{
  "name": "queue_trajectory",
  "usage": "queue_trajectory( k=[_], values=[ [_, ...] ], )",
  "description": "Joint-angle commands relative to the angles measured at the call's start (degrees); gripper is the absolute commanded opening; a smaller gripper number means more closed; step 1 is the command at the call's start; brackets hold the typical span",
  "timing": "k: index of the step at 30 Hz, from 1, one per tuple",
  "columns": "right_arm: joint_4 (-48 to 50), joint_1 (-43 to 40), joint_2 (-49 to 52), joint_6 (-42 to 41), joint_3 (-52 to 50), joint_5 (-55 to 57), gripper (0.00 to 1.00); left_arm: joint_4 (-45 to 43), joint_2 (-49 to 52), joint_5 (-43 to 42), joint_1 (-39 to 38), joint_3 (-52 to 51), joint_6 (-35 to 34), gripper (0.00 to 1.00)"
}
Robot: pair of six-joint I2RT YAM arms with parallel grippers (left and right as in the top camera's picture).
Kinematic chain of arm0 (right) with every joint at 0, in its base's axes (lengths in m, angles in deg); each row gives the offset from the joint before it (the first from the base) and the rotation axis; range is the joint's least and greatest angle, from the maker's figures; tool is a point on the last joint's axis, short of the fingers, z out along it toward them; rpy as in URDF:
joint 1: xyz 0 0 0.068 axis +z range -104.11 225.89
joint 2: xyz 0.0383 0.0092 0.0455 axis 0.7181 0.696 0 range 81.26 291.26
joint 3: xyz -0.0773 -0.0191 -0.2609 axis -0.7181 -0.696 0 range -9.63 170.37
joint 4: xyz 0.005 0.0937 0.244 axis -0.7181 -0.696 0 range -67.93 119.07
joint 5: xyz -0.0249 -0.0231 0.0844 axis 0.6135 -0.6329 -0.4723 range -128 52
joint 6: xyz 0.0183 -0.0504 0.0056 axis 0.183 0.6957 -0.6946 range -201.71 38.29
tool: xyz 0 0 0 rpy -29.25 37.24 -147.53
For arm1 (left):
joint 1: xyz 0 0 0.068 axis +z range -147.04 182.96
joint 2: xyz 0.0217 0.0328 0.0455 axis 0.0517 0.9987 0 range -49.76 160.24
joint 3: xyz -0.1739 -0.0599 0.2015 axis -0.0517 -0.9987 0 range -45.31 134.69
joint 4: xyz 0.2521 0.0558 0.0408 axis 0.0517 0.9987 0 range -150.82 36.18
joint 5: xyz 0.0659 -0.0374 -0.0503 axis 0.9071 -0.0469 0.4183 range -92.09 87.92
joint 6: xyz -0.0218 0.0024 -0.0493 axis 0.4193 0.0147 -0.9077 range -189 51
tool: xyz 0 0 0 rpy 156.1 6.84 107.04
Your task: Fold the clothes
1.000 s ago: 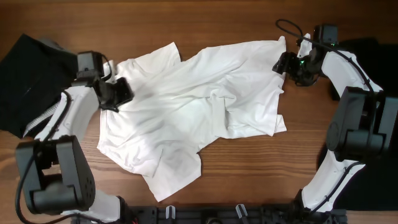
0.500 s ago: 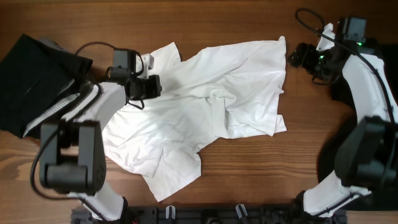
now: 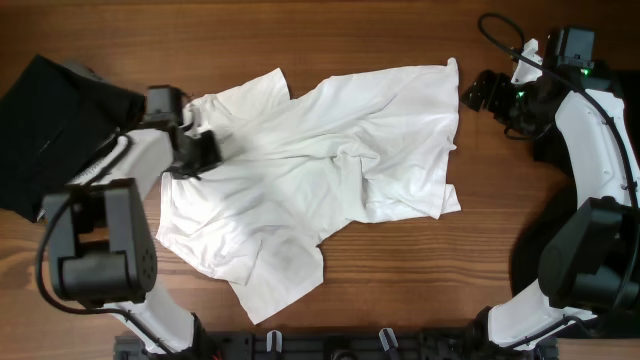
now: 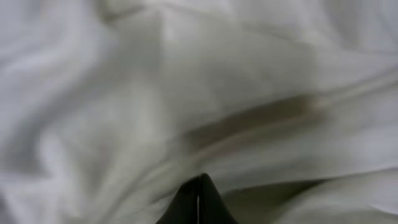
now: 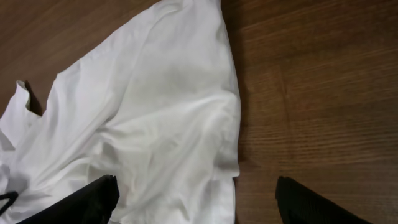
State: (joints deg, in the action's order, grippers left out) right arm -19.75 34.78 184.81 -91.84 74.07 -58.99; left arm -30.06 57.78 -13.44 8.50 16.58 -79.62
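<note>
Centrally on the wooden table (image 3: 400, 300): white T-shirt (image 3: 340, 170), spread but crumpled, ridges of folds through the middle, one sleeve flipped toward the far edge, hem corner pointing at the near edge.

Around it: black garment (image 3: 50, 120) heaped at the left far corner, well apart from the shirt's body but just beside the left arm. More dark cloth (image 3: 630, 90) at the right edge, partly under the right arm. Black cable (image 3: 495, 25) loops above the right wrist. Small green light (image 3: 518, 92) on that wrist. Black rail (image 3: 330, 345) along the near edge.

Left gripper (image 3: 195, 152): down on the shirt's left shoulder area, jaws fully together. Wrist view is blurred, dark tip (image 4: 198, 199) against white cloth; cannot tell whether any fabric is pinched.

Right gripper (image 3: 480, 92): jaws spread wide, nothing between them (image 5: 205, 202), over bare wood just beside the shirt's right far corner, not touching it.
</note>
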Motion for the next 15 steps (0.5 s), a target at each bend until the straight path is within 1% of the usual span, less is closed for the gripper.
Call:
queue_trajectory(
  k=[1, 3, 5, 6, 8, 9, 11, 13, 15],
  values=[
    [1.0, 1.6, 0.2, 1.1, -0.2, -0.7, 0.87, 1.9, 1.1, 5.4, 2.5, -1.1, -0.1, 0.04],
    [2.1, 2.6, 0.2, 0.9, -0.7, 0.9, 0.87, 2.5, 1.0, 5.5, 2.9, -1.1, -2.0, 0.04],
    [3.2, 3.6, 0.2, -1.5, -1.4, 4.0, 0.88, 2.8, 0.9, 4.9, 3.3, -1.1, -3.8, 0.04],
    [3.8, 3.9, 0.2, -2.8, -1.7, 4.9, 0.87, 2.7, 0.9, 3.1, 3.3, -1.1, -3.2, 0.04],
    [6.2, 4.4, 0.2, -3.8, -3.0, 5.6, 0.86, 2.5, 0.3, -1.1, 3.2, -1.1, 0.3, 0.04],
    [7.3, 4.4, 0.2, -3.9, -3.6, 5.6, 0.86, 3.0, 0.0, -1.0, 3.0, -1.1, 0.4, 0.04],
    [8.1, 4.4, 0.4, -4.0, -4.1, 5.6, 0.86, 5.2, -0.7, 2.4, 3.0, -1.1, -0.5, 0.04],
    [8.0, 4.4, 0.5, -4.0, -4.2, 5.6, 0.87, 7.8, -0.8, 8.2, 3.5, -1.1, -3.0, 0.04],
    [7.6, 4.4, 0.5, -4.0, -4.3, 5.8, 0.87, 9.7, -0.8, 12.2, 4.7, -1.1, -5.5, 0.04]
  ],
)
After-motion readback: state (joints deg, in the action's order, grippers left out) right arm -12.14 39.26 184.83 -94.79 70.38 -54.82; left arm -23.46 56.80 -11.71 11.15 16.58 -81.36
